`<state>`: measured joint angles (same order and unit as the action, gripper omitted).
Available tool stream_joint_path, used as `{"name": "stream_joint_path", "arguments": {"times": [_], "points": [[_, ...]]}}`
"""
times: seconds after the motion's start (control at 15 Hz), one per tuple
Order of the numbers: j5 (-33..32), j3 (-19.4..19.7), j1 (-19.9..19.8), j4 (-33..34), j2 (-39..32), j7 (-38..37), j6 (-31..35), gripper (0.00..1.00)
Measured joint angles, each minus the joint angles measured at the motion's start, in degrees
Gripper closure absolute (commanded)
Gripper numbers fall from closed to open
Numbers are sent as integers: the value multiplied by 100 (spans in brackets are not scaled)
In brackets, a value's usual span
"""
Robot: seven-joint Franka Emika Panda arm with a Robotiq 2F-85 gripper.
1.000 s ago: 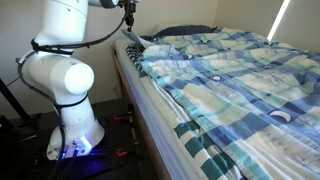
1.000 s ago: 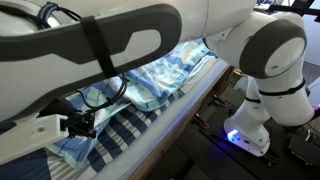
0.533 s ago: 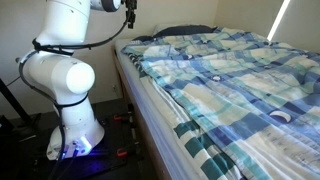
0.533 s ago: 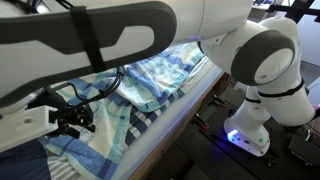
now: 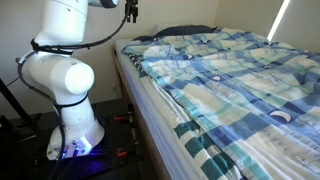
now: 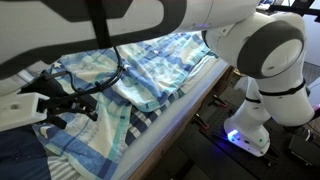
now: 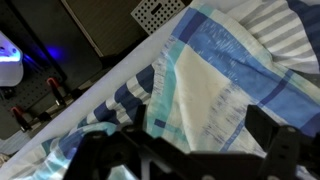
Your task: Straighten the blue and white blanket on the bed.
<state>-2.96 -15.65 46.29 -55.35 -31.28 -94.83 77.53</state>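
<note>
Blanket (image 5: 235, 75) lies spread over the bed (image 5: 150, 115), a few wrinkles left mid-bed. Hand (image 5: 130, 13) was down on the corner by the dark pillow (image 5: 185, 32) a second ago. It's now lifted clear, jaws apart, empty. Looks like a release after a pull. No brands or readable text.

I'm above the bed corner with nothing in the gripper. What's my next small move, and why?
Probably back the gripper away from the blanket edge below it and leave the cloth as it lies. The jaws look open and empty, clear of the cloth, and that edge lies nearly flat over the striped sheet.
</note>
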Motion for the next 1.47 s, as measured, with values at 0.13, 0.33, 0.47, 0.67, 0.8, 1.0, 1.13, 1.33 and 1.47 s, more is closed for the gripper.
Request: {"name": "stream_joint_path", "arguments": {"times": [0.13, 0.33, 0.47, 0.67, 0.8, 1.0, 1.13, 1.33, 1.47], "points": [[150, 8, -155, -325, 279, -362, 128, 0], [467, 13, -383, -1006, 828, -858, 296, 0], [707, 13, -486, -1496, 1213, -1163, 349, 0], [1113, 14, -567, -2264, 1784, -1654, 503, 0], [1372, 14, -576, -2812, 2167, -1997, 704, 0], [1590, -71, -629, -3666, 2735, -2452, 1063, 0], [1698, -187, -727, -4256, 3119, -2772, 1307, 0], [1919, -364, -912, -5143, 3725, -3401, 1620, 0], [2134, -494, -1063, -5759, 4183, -3829, 1774, 0]]}}
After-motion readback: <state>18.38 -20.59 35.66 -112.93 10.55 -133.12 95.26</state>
